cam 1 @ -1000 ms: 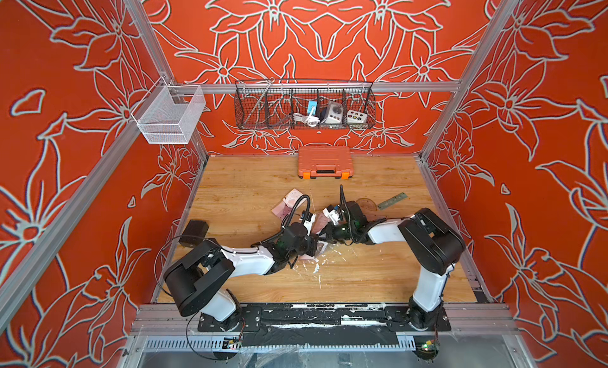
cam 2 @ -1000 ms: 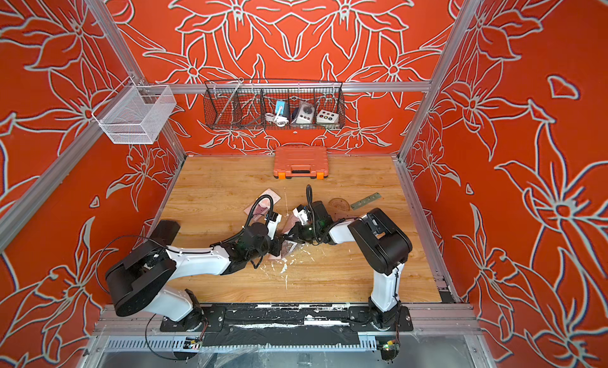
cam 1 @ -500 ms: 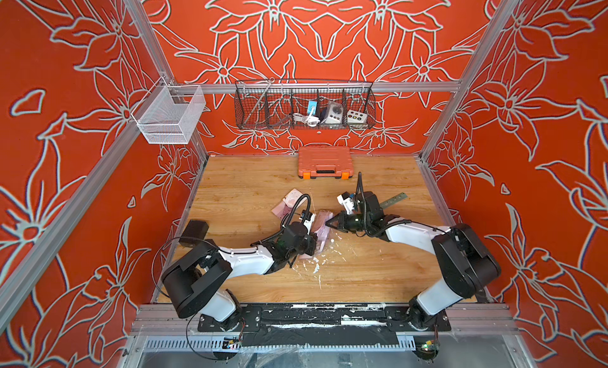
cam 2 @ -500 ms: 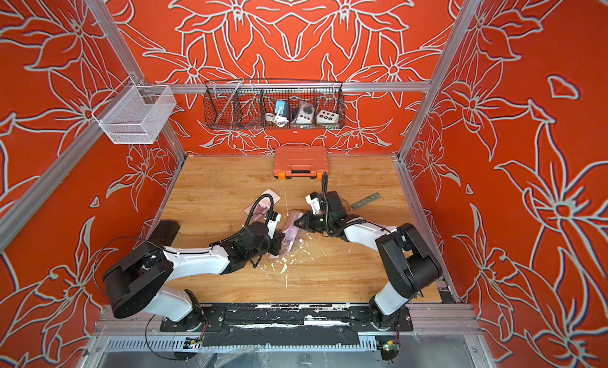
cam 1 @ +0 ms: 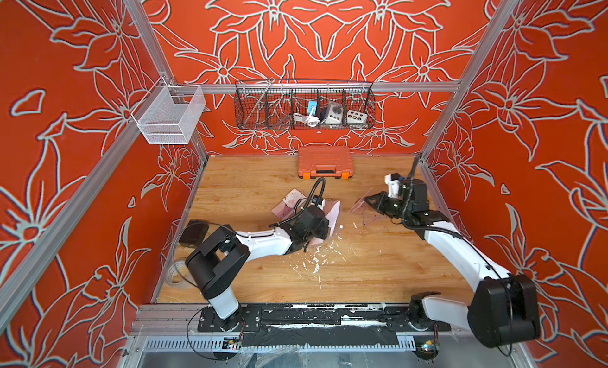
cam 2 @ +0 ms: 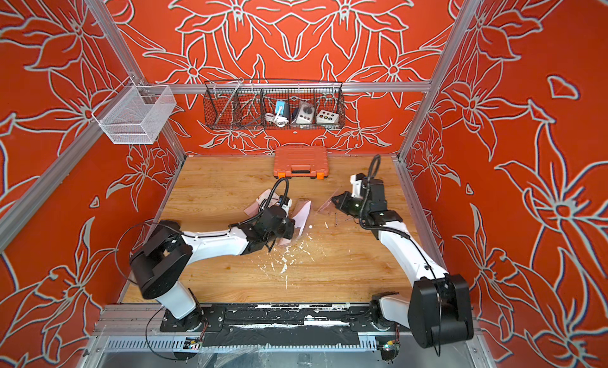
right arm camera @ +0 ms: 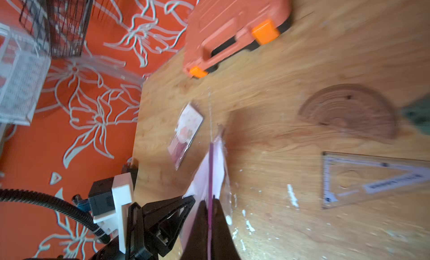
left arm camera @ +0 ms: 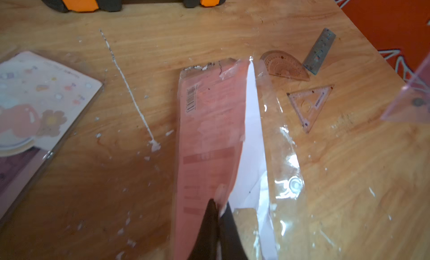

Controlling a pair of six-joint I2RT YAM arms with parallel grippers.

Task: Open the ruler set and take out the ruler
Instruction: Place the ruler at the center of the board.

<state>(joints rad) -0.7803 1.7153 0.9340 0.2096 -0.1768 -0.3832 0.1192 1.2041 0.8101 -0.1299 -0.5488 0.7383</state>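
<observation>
Triangle (left arm camera: 411, 107) moved away from barcoded pouch (left arm camera: 209, 131).

The case (cam 1: 325, 162) is sitting at the table's (cam 1: 378, 277) back middle, below the wire basket (cam 1: 304, 106) hanging on the back wall; a mesh basket (cam 1: 169, 114) is hanging on the left wall. The pack (cam 1: 333, 215) is lying mid-table, its near end in the left gripper (left arm camera: 217, 207), the card (cam 1: 289, 201) lying just behind and left of it. The protractor (left arm camera: 285, 67) is lying between pack and ruler (left arm camera: 320, 50), the triangle (left arm camera: 310, 105) just beside it. The right gripper (right arm camera: 210, 205) is holding a second triangle (cam 1: 362, 203) off the table.
</observation>
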